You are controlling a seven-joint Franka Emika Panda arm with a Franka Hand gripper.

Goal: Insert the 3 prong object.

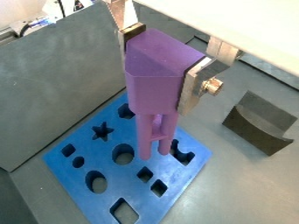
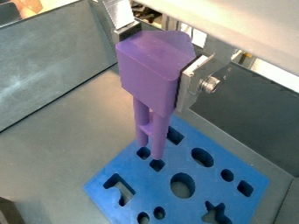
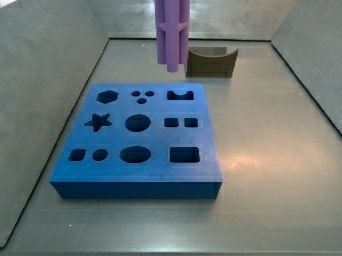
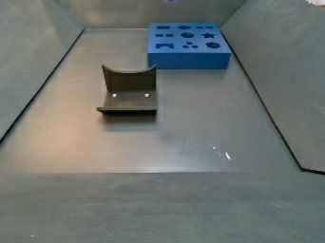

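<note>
Colours: 3 prong object (image 1: 156,79) light purple, plain, held between silver-and-dark gripper (image 1: 163,54) fingers above the block; blue block (image 3: 138,140) — dark cut-outs; curved block (image 3: 211,61) brown.

Overhead light, even and fairly bright. Glare patch on floor (image 3: 254,160) in both side views. Soft shadows. Gripper (image 1: 163,61) fills wrist views, slightly soft focus.

Tool (image 2: 156,63) clamped on the thick upper body of the tall light-purple plastic 3 prong object (image 2: 152,74), silver finger plate (image 2: 197,77) pressed against its side. Prongs pointing down, tips well above and off to the side of the small holes near one edge of the flat blue plastic block with shaped cut-outs (image 2: 181,184). Block flat on the grey surface (image 2: 70,149).
</note>
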